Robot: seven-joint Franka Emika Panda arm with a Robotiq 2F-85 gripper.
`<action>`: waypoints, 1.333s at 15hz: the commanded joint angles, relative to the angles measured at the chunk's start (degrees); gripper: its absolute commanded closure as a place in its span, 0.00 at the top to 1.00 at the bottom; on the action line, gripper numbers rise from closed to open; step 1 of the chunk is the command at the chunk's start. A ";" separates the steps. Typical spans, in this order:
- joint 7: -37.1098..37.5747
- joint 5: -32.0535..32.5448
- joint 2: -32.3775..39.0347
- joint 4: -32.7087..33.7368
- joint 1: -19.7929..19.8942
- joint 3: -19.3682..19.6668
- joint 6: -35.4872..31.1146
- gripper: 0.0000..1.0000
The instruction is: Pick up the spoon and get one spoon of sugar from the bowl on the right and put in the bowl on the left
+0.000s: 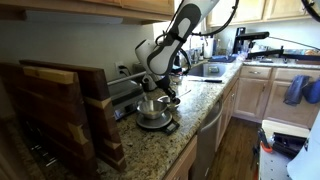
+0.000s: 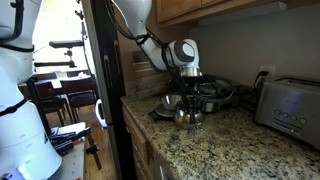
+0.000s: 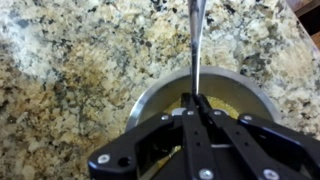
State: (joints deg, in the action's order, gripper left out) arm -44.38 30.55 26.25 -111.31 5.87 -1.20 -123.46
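At the left end of the speckled tan granite counter [image 1: 190, 118], stacked dark-and-light wooden cutting boards [image 1: 60, 110] stood on edge, apparently parked clear of the working area. Nearer the middle, close to the front edge, the white Franka arm [image 1: 180, 30] bent down and held its black Robotiq gripper [image 1: 160, 93] directly over a round stainless-steel bowl [image 1: 152, 113]. That placement looked suited to dipping straight in. In the wrist view the jaws were drawn narrow on the slim silver metal spoon [image 3: 196, 45], pinching its handle so the shaft ran out across the bowl's rim. The grip appeared meant to keep the spoon steady for scooping. The scoop end was hidden. A pale yellowish patch showed inside the bowl beneath the fingers, though whether it was sugar could not be told, nor which of the task's two bowls this was. In an exterior view, a second stainless-steel bowl on a dark base sat just behind the bowl. A brushed-metal toaster [image 2: 290, 108] stood further right, toward the back edge, well apart from the gripper. No brand, label or lettering could be read on any item
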 commanded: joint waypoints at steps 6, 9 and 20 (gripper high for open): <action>-3.28 -2.81 -7.47 -6.13 0.84 0.55 -3.41 0.05; -4.46 -4.00 -8.82 -7.20 1.18 0.55 -4.38 0.05; -9.26 -5.27 -14.77 -9.65 -0.19 0.18 -5.63 0.05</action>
State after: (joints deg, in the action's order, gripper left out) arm -51.27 26.22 15.96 -117.05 6.45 -1.22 -127.29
